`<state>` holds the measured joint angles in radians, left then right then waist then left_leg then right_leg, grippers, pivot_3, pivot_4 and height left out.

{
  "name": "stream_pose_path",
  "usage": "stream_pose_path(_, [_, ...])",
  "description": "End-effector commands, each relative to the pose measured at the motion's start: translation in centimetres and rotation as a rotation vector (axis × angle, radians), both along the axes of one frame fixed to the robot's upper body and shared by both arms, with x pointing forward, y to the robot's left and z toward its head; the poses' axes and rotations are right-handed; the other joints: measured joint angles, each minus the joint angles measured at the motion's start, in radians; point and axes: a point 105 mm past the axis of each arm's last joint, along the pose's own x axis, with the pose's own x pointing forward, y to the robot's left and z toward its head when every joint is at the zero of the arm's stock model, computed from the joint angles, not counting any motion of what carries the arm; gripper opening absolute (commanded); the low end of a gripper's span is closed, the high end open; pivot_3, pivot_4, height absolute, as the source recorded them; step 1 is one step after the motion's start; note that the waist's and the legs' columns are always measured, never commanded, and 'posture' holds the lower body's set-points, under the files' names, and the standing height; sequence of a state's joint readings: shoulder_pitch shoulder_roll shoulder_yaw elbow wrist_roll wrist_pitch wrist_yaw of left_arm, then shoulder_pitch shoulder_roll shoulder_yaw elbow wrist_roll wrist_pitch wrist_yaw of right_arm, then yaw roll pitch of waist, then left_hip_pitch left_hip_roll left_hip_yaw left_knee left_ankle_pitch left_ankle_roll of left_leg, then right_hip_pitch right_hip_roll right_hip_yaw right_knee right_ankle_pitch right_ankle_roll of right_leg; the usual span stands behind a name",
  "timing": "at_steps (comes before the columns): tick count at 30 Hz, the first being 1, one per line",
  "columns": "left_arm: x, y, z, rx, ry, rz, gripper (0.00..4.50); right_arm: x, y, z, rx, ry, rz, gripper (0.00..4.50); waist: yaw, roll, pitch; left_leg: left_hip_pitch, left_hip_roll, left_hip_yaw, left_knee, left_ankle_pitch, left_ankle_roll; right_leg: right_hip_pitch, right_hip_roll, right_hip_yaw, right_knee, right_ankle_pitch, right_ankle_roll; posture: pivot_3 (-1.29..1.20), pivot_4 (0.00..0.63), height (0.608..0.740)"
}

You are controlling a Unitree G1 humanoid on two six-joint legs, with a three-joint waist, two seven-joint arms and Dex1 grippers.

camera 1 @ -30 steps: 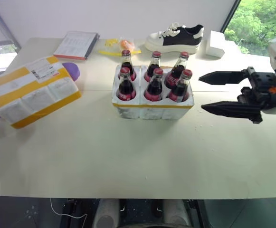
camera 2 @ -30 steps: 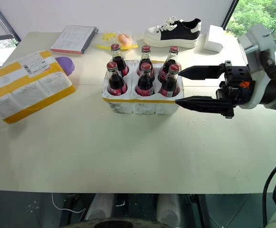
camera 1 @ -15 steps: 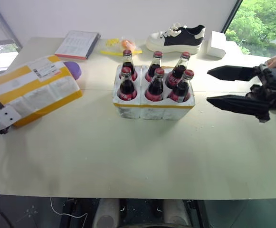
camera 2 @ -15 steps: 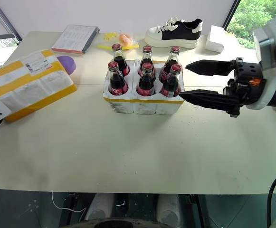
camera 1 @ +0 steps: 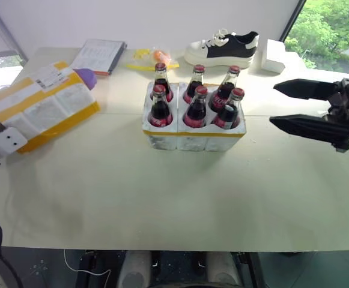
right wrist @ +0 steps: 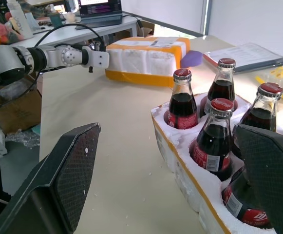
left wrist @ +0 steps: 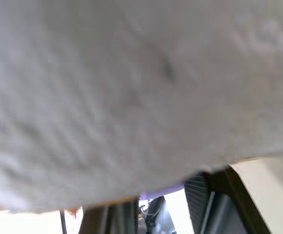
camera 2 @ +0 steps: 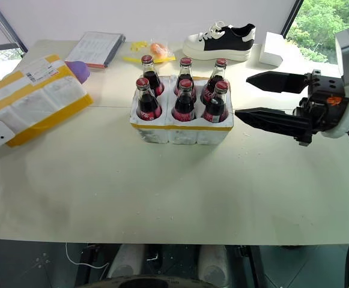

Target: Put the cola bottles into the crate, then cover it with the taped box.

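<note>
Six cola bottles (camera 1: 197,108) with red caps stand upright in the wells of the crate (camera 1: 192,139), a low white foam tray with a yellow band, at mid table. The taped box (camera 1: 42,108), white foam with broad yellow bands and a label, lies at the far left, tilted, resting partly on a purple object (camera 1: 85,76). My left gripper (camera 1: 9,139) is at the box's near left end; its fingers show below the foam, which fills most of the left wrist view. My right gripper (camera 1: 273,103) hovers open to the right of the crate, holding nothing.
Along the back edge lie a booklet (camera 1: 98,56), a yellow packet (camera 1: 150,59), a black and white shoe (camera 1: 222,47) and a small white block (camera 1: 273,55). The table's front edge (camera 1: 174,247) runs close below; bare tabletop lies in front of the crate.
My left arm has come in from the left and reached the taped box's near end. The box has since shifted back and tipped up on that side. The bottles and crate have not moved.
</note>
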<state>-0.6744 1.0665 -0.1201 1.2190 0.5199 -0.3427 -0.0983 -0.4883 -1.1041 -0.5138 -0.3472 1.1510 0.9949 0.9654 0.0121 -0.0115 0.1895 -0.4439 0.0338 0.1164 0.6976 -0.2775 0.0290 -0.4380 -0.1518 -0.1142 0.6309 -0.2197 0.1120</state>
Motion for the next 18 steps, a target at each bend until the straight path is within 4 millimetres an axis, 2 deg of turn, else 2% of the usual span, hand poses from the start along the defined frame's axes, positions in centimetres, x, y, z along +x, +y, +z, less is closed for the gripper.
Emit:
stream_pose_path(1, [0.2,0.1,1.0,-0.003,-0.014,0.0,1.11,-0.3,-0.5,0.8,-0.008,-0.054,-0.026,4.5,0.0,0.0,0.0,0.0,0.0,0.0,0.0,0.0,0.0,0.0,0.0,0.0,0.0,0.0,0.0,0.0,0.15,0.74])
stream_pose_path(7, [1.1,-0.6,4.8,0.009,-0.103,-0.061,1.11,0.0,-1.4,0.1,-0.02,-0.017,-0.061,4.5,0.0,-0.001,0.0,0.0,0.0,0.0,0.001,0.0,0.0,0.0,0.0,0.0,0.0,0.0,0.0,0.0,0.15,0.74])
stream_pose_path(13, [2.4,-3.3,10.6,0.039,-0.235,-0.204,1.11,0.2,-2.4,-2.0,-0.102,-0.011,-0.097,4.5,0.001,-0.003,0.0,-0.001,0.0,0.0,0.001,0.0,0.0,0.0,0.0,0.0,0.0,0.0,0.0,0.0,0.15,0.74])
stream_pose_path(18, [3.0,-6.2,14.6,0.084,-0.318,-0.315,1.11,0.6,-3.2,-2.5,-0.101,-0.001,-0.128,4.5,-0.001,-0.003,0.0,-0.001,0.0,0.0,0.001,0.0,0.0,0.0,0.001,0.0,0.0,0.0,0.0,0.0,0.15,0.74])
